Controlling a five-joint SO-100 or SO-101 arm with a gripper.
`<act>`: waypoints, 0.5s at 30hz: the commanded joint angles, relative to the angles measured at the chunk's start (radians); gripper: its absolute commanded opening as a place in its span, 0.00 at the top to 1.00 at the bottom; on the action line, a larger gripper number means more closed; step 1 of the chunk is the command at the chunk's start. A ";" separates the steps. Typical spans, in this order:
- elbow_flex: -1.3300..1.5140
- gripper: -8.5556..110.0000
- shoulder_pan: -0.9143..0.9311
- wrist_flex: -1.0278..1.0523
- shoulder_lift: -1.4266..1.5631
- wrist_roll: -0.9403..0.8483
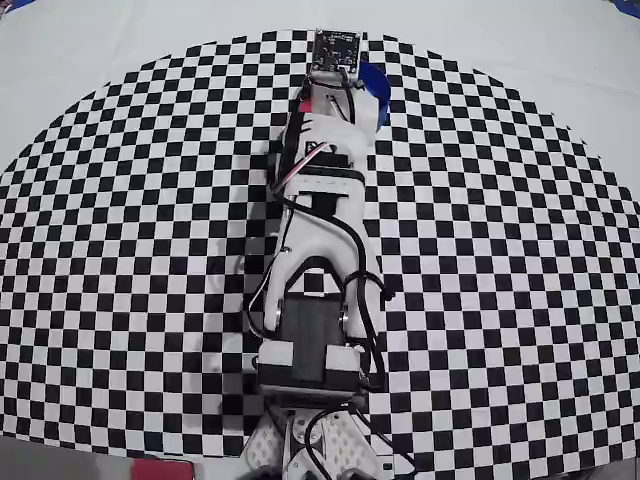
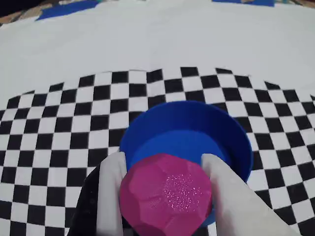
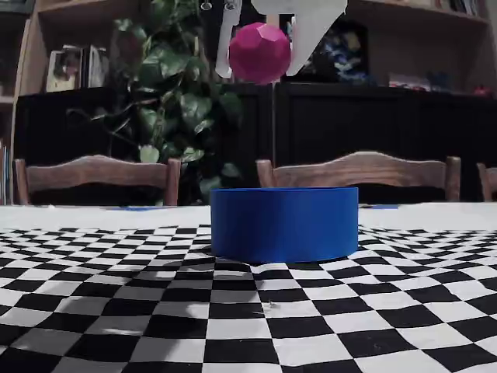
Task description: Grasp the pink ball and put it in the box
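One faceted magenta-pink ball [image 2: 166,196] sits clamped between the two white fingers [image 2: 112,191] of the gripper [image 3: 261,56], pads touching both its sides, jaws only ball-width apart. It's a sphere, so no long axis or heading to report. Fixed view: ball held high in the air, well above the round shallow bright blue plastic box [image 3: 284,223]. Box interior looks empty in wrist view. Overhead: arm hides most of the box on the checkered mat [image 1: 120,250].
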 commanded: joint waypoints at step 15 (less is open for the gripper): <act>-0.186 0.93 0.018 -0.025 -0.140 -0.008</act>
